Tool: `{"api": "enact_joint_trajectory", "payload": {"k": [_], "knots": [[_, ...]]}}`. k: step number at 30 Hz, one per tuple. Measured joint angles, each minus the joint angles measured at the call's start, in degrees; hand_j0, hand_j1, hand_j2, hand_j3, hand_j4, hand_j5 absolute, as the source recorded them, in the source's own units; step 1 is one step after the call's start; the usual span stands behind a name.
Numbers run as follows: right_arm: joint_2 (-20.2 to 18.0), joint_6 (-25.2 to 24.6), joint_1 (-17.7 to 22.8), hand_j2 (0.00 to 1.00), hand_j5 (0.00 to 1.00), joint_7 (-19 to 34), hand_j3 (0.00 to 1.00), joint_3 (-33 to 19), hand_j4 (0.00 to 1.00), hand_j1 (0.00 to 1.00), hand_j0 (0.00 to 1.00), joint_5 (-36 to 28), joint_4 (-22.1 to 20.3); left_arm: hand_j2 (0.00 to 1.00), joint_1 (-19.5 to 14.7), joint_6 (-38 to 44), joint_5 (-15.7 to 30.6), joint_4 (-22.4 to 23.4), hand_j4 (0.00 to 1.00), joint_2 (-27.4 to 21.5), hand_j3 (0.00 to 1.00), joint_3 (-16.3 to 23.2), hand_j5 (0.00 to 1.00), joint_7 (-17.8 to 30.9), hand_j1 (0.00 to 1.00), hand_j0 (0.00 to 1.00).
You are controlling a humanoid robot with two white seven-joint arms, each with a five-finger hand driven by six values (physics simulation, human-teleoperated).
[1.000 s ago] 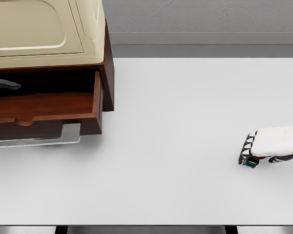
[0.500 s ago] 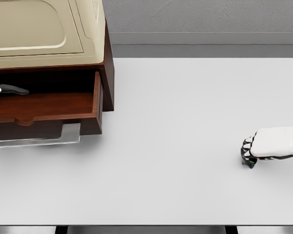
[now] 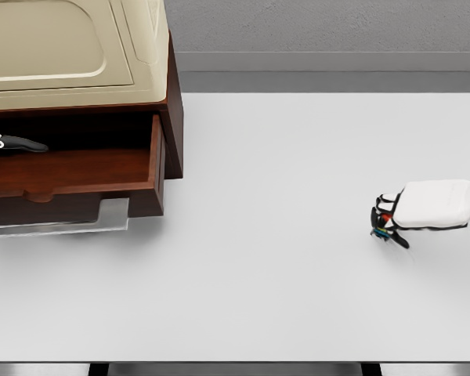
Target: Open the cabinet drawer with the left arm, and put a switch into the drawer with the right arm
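Now, the switch (image 3: 382,228) sits at roughly four o'clock on the table (image 3: 298,157), tucked under the curled fingers of our right hand (image 3: 423,210), and we see only a sliver of it: a dark little body with red, blue and green flecks. We judge it to be small, light and rigid, so weight is no worry; the danger is that so small a hard part could slip or twist out between big fingers. We think the flat sides of its body are the place to pinch, not any protruding lever. Our right hand is closed over it, the arm entering from three o'clock; whether the piece is clear of the tabletop or touching it, we cannot tell.

Well apart, at about ten o'clock, the drawer (image 3: 78,168) of the cabinet (image 3: 78,63) stands pulled out, its brown floor bare and its front bearing a pale handle (image 3: 63,227). At nine o'clock, at the picture's edge, a dark fingertip of our left hand (image 3: 12,143) reaches over the drawer's rear; too little of it shows to say how its fingers stand.
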State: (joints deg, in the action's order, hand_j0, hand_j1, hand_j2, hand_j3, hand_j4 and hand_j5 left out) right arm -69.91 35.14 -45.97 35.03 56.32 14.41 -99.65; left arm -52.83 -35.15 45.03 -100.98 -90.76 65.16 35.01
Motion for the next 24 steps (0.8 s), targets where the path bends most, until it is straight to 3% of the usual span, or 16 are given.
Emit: {"api": "enact_joint_trajectory", "payload": {"k": [7, 20, 23, 24], "knots": [[5.1, 0.0, -1.1, 0.25, 0.25, 0.0, 0.25, -3.9, 0.25, 0.25, 0.25, -0.3, 1.0, 1.0, -0.1, 0.0, 0.0, 0.0, 1.0, 0.0, 1.0, 0.0, 1.0, 0.0, 1.0, 1.0], [16.9, 0.1, -10.4, 0.25, 0.25, 0.1, 0.25, -5.8, 0.25, 0.25, 0.25, -0.4, 1.1, 1.0, -0.2, 0.0, -0.1, 0.2, 1.0, 0.0, 1.0, -0.1, 1.0, 0.0, 1.0, 1.0], [19.3, 0.1, -11.5, 0.23, 0.23, 0.1, 0.23, -5.6, 0.23, 0.23, 0.23, -0.4, 1.2, 1.0, -0.2, 0.0, -0.1, 0.5, 1.0, -0.1, 1.0, -0.1, 1.0, 0.0, 1.0, 1.0], [20.1, 0.1, -12.0, 0.18, 0.18, 0.1, 0.18, -5.6, 0.18, 0.18, 0.18, -0.4, 1.2, 1.0, -0.2, 0.0, -0.1, 0.5, 1.0, -0.1, 1.0, -0.1, 1.0, 0.0, 1.0, 1.0]]}}
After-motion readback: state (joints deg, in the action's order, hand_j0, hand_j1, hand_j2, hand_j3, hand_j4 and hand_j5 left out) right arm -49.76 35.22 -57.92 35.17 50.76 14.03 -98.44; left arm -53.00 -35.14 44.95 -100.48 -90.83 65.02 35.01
